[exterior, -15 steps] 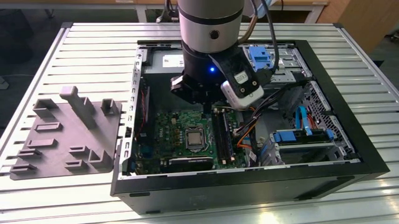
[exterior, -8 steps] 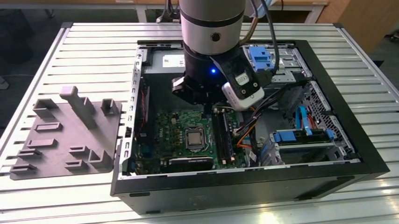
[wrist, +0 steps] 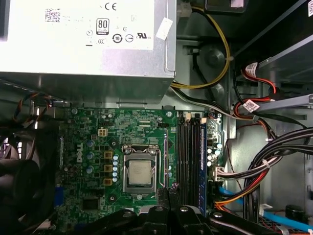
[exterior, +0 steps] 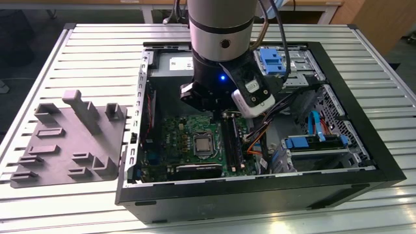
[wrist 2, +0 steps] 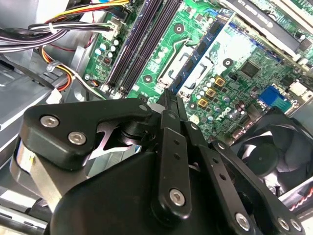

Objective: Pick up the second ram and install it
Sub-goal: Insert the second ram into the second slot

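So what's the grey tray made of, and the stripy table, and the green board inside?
The grey tray looks like matt moulded plastic: blocks and slots form one dull piece. The table is probably aluminium: pale silvery slats, softly shiny. The green board looks like a lacquered circuit board: glossy green with shiny metal parts; its core can't be seen.

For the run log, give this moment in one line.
hand: shut on ram | place: above motherboard, by slots | ram: not yet seated
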`<state>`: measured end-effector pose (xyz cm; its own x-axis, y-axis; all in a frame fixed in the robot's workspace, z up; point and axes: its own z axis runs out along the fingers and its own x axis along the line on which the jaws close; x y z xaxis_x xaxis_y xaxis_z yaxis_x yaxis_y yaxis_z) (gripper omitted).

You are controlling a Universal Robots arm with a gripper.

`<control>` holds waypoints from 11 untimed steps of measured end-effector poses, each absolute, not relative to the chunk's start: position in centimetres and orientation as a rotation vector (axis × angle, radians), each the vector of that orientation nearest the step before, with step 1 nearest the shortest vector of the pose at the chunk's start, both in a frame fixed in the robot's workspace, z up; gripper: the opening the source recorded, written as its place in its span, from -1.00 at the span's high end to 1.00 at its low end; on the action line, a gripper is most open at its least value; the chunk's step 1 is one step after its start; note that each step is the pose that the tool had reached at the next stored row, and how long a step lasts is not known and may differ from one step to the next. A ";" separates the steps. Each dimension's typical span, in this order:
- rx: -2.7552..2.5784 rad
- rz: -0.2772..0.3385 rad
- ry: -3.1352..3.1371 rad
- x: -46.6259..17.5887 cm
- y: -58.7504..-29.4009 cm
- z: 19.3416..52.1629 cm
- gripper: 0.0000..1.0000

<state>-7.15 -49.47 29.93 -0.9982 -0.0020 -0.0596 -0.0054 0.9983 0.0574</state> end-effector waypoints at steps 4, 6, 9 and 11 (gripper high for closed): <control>-0.006 0.089 3.081 -7.1 -49.5 29.5 0.76; -0.006 0.089 3.081 -7.1 -49.5 29.2 0.76; -0.006 0.089 3.081 -7.1 -49.5 28.9 0.76; -0.006 0.089 3.081 -7.1 -49.5 28.7 0.76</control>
<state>-7.07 -49.47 28.66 -0.9982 -0.0020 -0.0596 -0.0055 0.9983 0.0574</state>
